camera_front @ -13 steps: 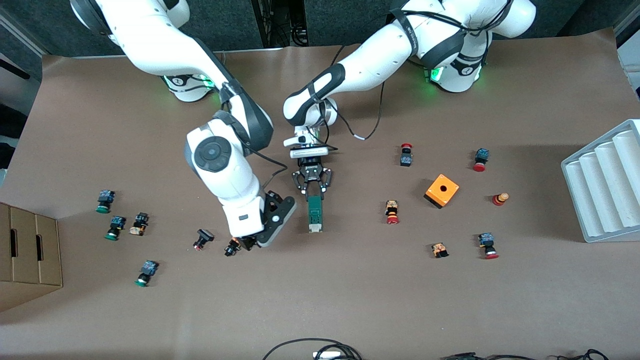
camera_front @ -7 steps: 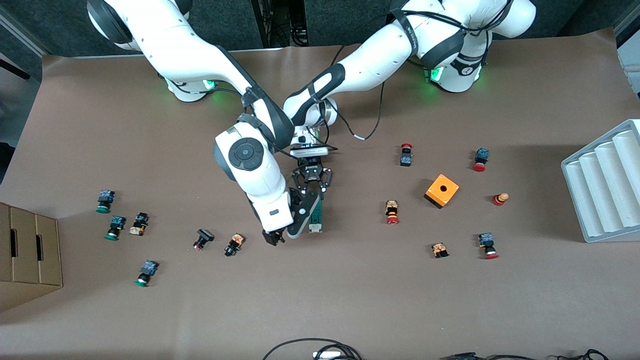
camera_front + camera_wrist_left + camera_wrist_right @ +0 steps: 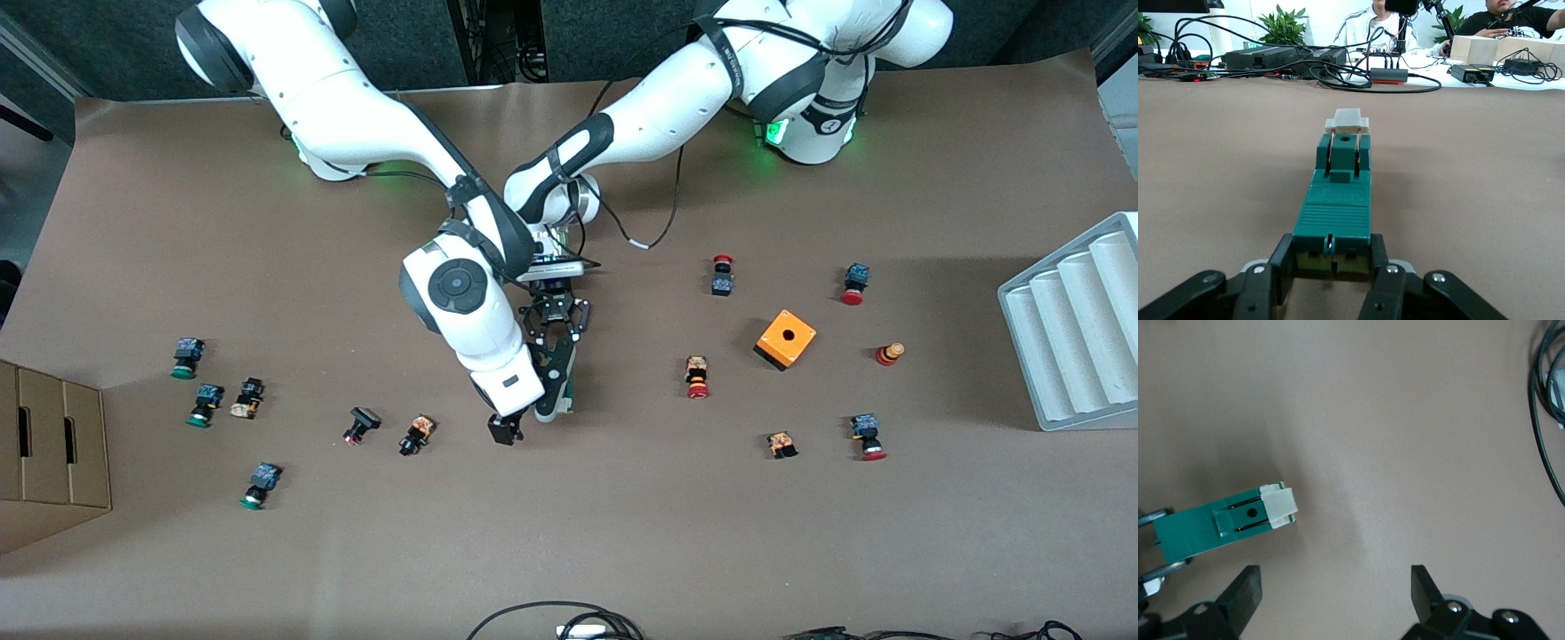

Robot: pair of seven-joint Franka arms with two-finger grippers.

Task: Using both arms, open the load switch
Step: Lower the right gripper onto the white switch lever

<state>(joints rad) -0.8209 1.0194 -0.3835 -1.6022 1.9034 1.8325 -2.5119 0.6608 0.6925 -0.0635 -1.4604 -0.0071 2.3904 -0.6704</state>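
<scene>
load switch mostly hidden under wide right end effector, left end effector clamping it

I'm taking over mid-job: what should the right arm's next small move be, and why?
Probably shift the right claw sideways over the load switch's white sliding piece. The left claw is shut on the load switch, steadying it flat on the table, while the right claw hangs open with the white piece off-centre.
</scene>
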